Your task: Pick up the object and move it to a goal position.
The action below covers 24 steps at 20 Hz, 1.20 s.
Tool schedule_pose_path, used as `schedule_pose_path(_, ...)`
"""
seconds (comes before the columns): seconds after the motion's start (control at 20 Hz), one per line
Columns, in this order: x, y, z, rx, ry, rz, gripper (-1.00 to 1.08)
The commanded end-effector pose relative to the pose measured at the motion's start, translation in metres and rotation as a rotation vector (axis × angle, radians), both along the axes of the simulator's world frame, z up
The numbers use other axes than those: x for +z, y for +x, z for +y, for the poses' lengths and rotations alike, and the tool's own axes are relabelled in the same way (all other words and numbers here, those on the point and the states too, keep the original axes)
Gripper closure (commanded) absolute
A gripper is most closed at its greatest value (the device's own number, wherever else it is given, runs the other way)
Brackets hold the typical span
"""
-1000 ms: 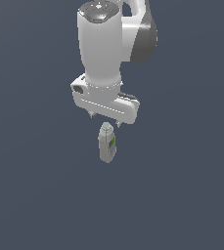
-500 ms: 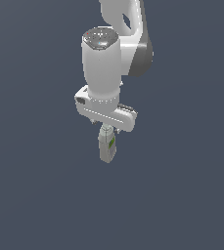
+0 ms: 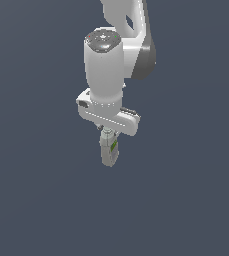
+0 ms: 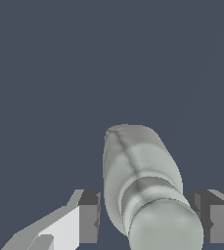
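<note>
The object (image 3: 109, 152), a small pale grey bottle with a green label patch, stands upright on the dark grey floor (image 3: 41, 200). My gripper (image 3: 108, 136) is lowered over its top in the exterior view, covering the cap. In the wrist view the bottle (image 4: 138, 171) rises between the two fingers (image 4: 89, 219), its rounded cap closest to the camera. The gripper (image 4: 150, 217) has closed in on the bottle, with a thin gap showing on one side; the cap hides the other side.
Nothing but the flat dark grey floor (image 4: 45, 73) surrounds the bottle in both views. No goal marker or other object shows.
The arm has come straight down. A second ago the hand hung above the bottle; now its fingers reach down around the bottle's upper part. The bottle has not moved.
</note>
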<state>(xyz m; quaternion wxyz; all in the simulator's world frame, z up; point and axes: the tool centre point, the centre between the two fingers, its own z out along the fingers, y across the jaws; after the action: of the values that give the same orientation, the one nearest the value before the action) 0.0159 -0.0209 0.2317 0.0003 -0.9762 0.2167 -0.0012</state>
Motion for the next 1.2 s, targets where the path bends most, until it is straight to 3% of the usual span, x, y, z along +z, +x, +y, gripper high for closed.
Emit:
schedule_pose_path(0.0,-0.001,-0.001,-0.001,-0.001,0.0,0.002,1.08)
schedule_pose_path(0.55,0.01,0.01,0.006,0.0,0.0,0.0,1.08)
schedule_pose_path(1.15,0.049,0.051,0.03,0.0,0.0,0.001,1.08)
